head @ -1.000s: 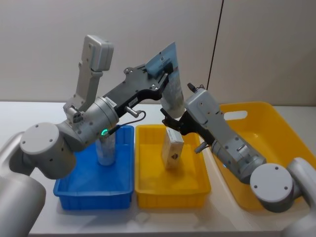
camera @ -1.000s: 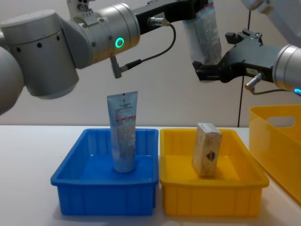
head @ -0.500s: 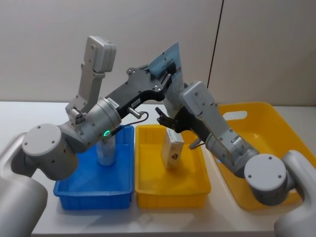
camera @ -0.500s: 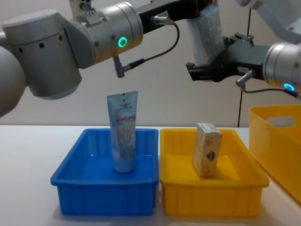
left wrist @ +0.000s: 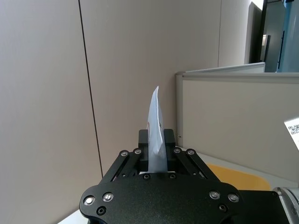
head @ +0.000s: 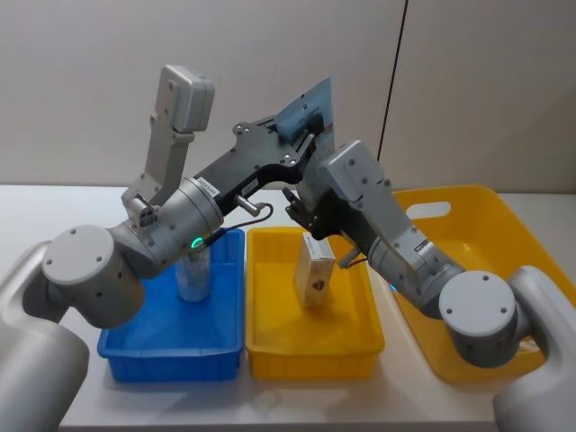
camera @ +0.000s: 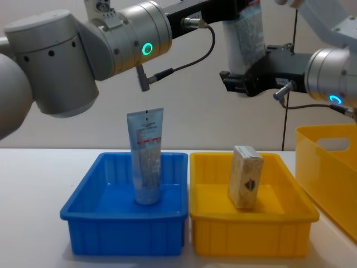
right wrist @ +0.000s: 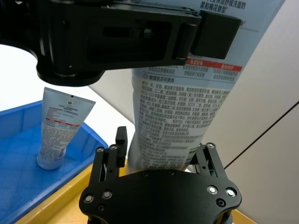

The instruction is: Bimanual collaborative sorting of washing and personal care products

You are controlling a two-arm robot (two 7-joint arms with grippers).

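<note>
**Overhead, a tube sits between two tools**

Up above the bins, the left tool [head: 301, 135] is clamped on the flat crimped end of a light-blue squeeze tube [head: 310, 135], fingers pressed onto both faces of the crimp, so that the tube hangs cap-end down above the small yellow bin [camera: 248, 229]. The right tool [right wrist: 159, 156] sits at the lower, rounder part of that tube, its fingers [right wrist: 120, 140] spread to either side of the printed body; whether they already press on it I cannot tell, though the tube lies between them.

Compared with a second ago, the right tool has moved in toward the robot's left and now brackets the tube, where before its open fingers reached less far around it. The left tool has stayed clamped at much the same height.

Below, a second squeeze tube [camera: 146, 156] stands upright on its cap in the blue bin. A beige carton [camera: 245, 176] with a small dark logo stands on end, slightly tilted, in the small yellow bin. A larger yellow bin [head: 490, 225] stands on the tabletop [head: 54, 207] to the robot's right, and the right arm crosses in front of it.
</note>
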